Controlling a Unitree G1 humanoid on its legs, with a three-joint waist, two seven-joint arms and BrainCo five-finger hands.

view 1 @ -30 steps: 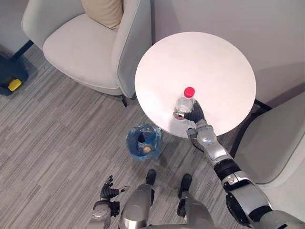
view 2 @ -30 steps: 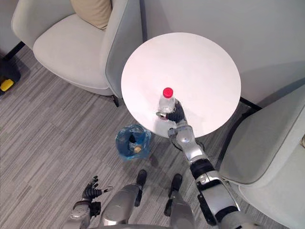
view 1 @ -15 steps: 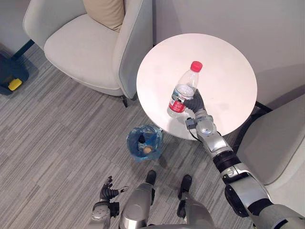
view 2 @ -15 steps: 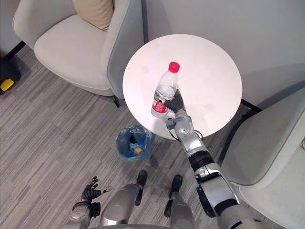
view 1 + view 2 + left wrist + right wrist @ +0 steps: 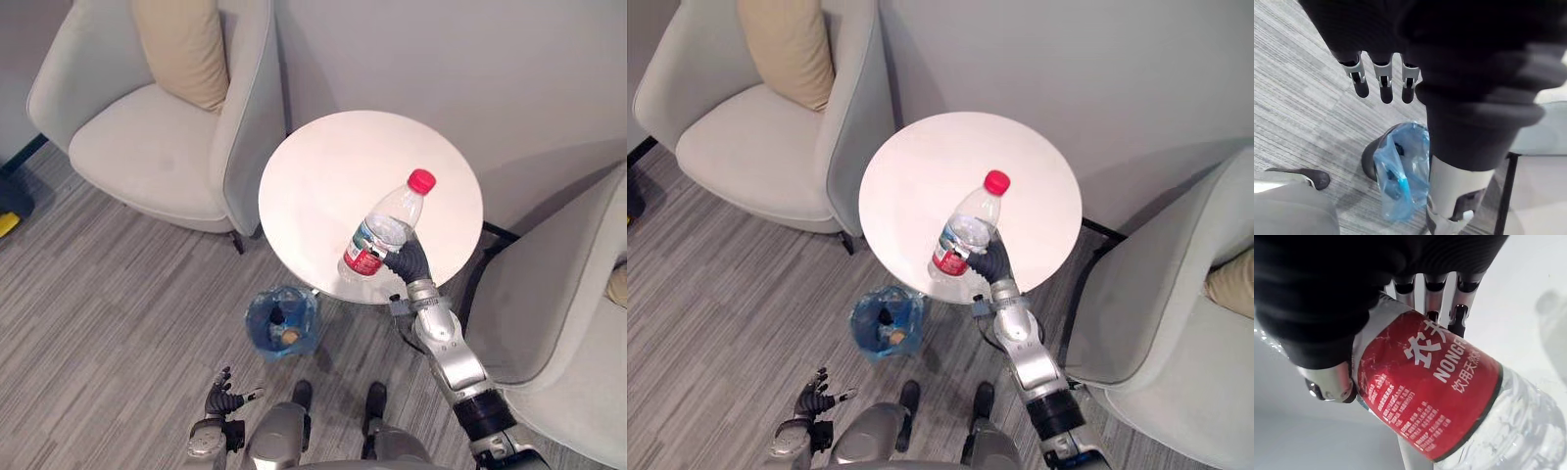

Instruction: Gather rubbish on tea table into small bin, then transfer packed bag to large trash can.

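A clear plastic bottle (image 5: 384, 230) with a red cap and red label (image 5: 1435, 391) is held tilted in the air above the near edge of the round white tea table (image 5: 323, 166). My right hand (image 5: 409, 260) is shut on it, fingers (image 5: 1460, 316) curled round the labelled part. On the floor in front of the table stands the small bin (image 5: 282, 319) lined with a blue bag (image 5: 1400, 174), with some rubbish inside. My left hand (image 5: 223, 403) hangs low near the floor, fingers (image 5: 1383, 83) relaxed and holding nothing.
A grey armchair (image 5: 147, 147) with a beige cushion (image 5: 181, 49) stands left of the table. Another grey armchair (image 5: 558, 323) is close on the right. A grey wall runs behind the table. The floor is grey striped carpet (image 5: 98, 323).
My right hand has lifted the bottle off the table and raised it tilted, drawing it toward the table's near edge. The camera has shifted, showing more wall and the right armchair.
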